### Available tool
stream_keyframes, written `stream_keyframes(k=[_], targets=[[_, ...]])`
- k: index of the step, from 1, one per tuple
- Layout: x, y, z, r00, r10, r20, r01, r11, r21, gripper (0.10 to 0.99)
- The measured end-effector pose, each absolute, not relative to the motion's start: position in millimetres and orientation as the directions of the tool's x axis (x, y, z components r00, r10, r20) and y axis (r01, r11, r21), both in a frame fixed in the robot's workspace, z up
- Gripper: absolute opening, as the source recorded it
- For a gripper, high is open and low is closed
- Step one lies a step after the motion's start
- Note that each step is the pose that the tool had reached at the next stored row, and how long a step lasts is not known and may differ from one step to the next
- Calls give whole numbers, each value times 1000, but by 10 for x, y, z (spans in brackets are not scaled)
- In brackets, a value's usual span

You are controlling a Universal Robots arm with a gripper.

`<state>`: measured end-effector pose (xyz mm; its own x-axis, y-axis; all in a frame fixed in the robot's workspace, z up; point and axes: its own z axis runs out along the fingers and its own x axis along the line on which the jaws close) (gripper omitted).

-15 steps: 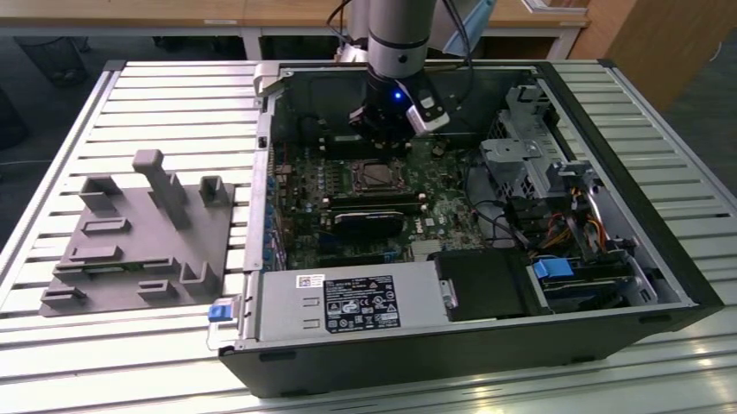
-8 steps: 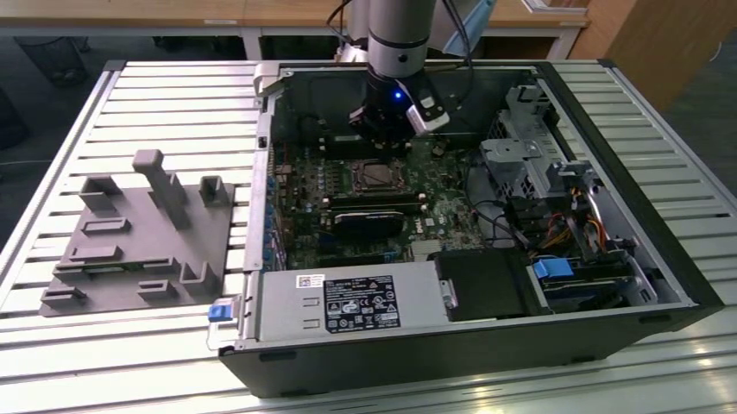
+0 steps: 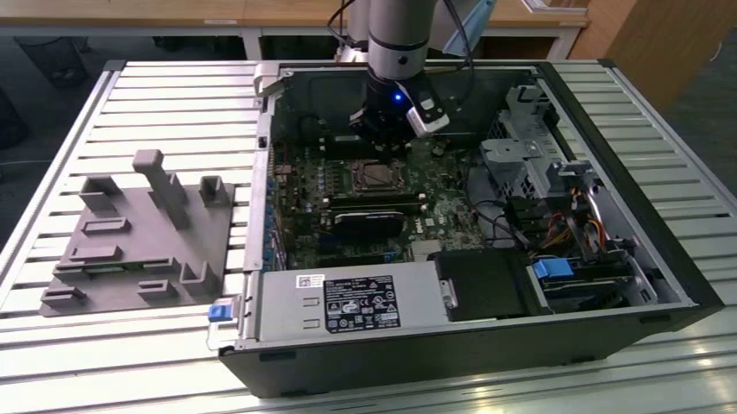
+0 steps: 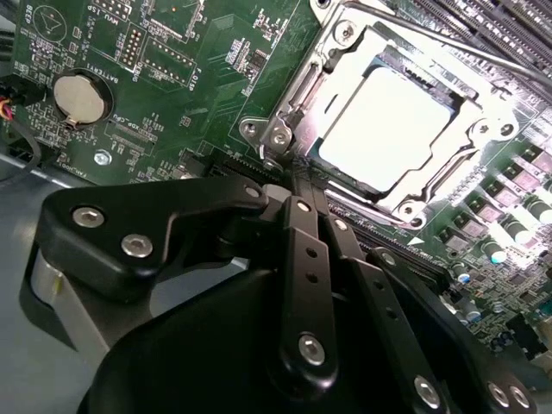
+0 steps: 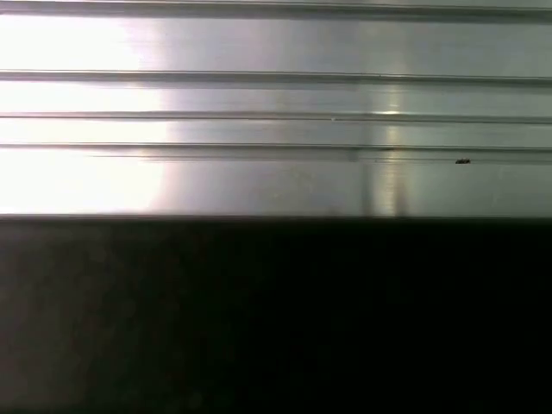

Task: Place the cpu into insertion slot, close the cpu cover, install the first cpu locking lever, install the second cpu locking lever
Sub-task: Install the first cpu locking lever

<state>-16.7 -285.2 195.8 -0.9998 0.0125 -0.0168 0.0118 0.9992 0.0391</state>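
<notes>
My matte black fingers (image 4: 306, 250) are pressed together, holding nothing, tips just short of the cpu cover (image 4: 345, 78). The thin silvery frame lies shut over the smooth, bright square cpu (image 4: 392, 129), upper right of the second wrist view.

Glare whitens the cpu (image 4: 392, 129) and metal slats (image 5: 276, 103); the dark claw (image 4: 297, 185) looks soft.
</notes>
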Motion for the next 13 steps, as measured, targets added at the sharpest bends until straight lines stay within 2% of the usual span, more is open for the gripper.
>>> stream_keyframes(k=[13], targets=[[-164, -2852, 2146, -1000, 13, -17, 12, 999, 43, 106]])
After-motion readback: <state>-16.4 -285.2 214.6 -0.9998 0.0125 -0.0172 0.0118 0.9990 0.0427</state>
